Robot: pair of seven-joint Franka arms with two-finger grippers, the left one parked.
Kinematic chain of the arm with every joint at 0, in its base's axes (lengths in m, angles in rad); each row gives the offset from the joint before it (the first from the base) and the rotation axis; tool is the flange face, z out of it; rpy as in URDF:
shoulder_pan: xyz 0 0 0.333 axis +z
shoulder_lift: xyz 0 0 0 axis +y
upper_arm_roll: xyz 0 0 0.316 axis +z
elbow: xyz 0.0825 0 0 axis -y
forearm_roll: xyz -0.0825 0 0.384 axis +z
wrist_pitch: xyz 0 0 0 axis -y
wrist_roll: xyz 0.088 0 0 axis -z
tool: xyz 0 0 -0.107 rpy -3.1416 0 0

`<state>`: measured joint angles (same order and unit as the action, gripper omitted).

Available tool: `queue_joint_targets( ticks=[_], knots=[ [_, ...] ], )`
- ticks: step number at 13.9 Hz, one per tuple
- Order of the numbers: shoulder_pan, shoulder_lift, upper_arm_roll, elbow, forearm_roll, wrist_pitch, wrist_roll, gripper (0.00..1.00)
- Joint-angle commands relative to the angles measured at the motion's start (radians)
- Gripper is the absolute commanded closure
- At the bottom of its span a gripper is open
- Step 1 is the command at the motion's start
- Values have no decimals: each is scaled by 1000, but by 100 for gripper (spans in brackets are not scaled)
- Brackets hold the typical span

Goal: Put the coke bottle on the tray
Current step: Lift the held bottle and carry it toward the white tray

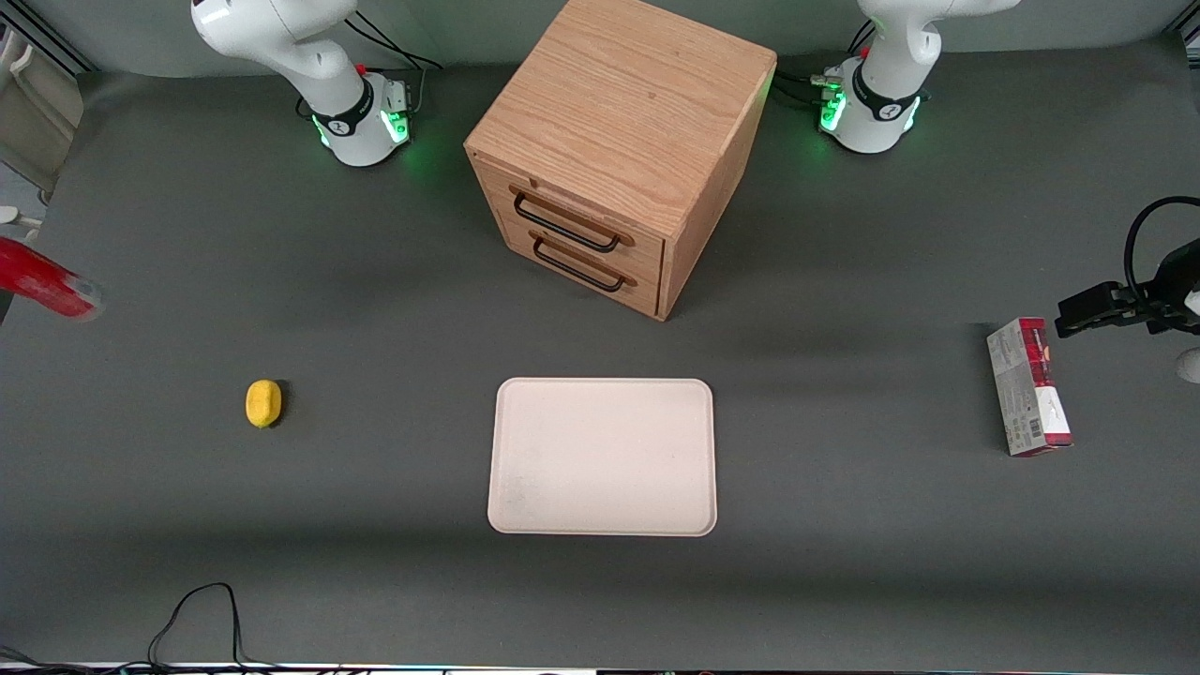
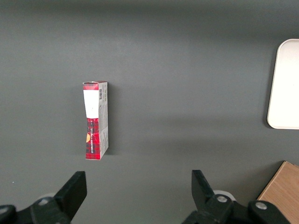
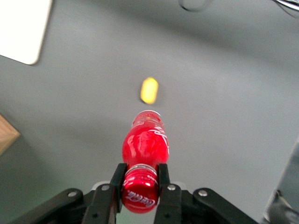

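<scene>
My right gripper (image 3: 140, 179) is shut on the coke bottle (image 3: 145, 145), a slim red bottle with white lettering, gripped at the neck just below its red cap. It hangs in the air above the grey table. In the front view only the bottle (image 1: 42, 279) shows, at the working arm's end of the table, well above the table; the gripper itself is out of that frame. The cream-white tray (image 1: 602, 457) lies flat in front of the wooden cabinet, nearer the front camera. A corner of the tray (image 3: 21, 28) shows in the right wrist view.
A wooden drawer cabinet (image 1: 614, 150) with two drawers stands at mid table. A yellow lemon (image 1: 263, 403) lies between the bottle and the tray; it shows past the bottle (image 3: 149, 90). A red-and-grey carton (image 1: 1028, 386) lies toward the parked arm's end.
</scene>
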<state>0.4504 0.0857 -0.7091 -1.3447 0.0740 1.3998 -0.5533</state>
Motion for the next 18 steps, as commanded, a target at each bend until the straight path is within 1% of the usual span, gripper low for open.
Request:
queue_joint_targets(
  ticks=[1, 3, 6, 8, 9, 11, 12, 15, 18],
  knots=[
    [-6, 250, 63, 305, 98, -102, 81, 79],
    [-6, 321, 161, 401, 98, -108, 163, 81],
    [-4, 383, 382, 482, 89, -102, 390, 83],
    [4, 410, 482, 509, 89, -76, 484, 83],
    [16, 414, 517, 509, 78, -50, 504, 84],
    [91, 436, 530, 509, 27, -15, 510, 84],
    [106, 442, 531, 509, 24, 2, 512, 84],
    [117, 505, 533, 506, 24, 66, 507, 84],
    [110, 632, 531, 504, 24, 194, 497, 84]
  ],
)
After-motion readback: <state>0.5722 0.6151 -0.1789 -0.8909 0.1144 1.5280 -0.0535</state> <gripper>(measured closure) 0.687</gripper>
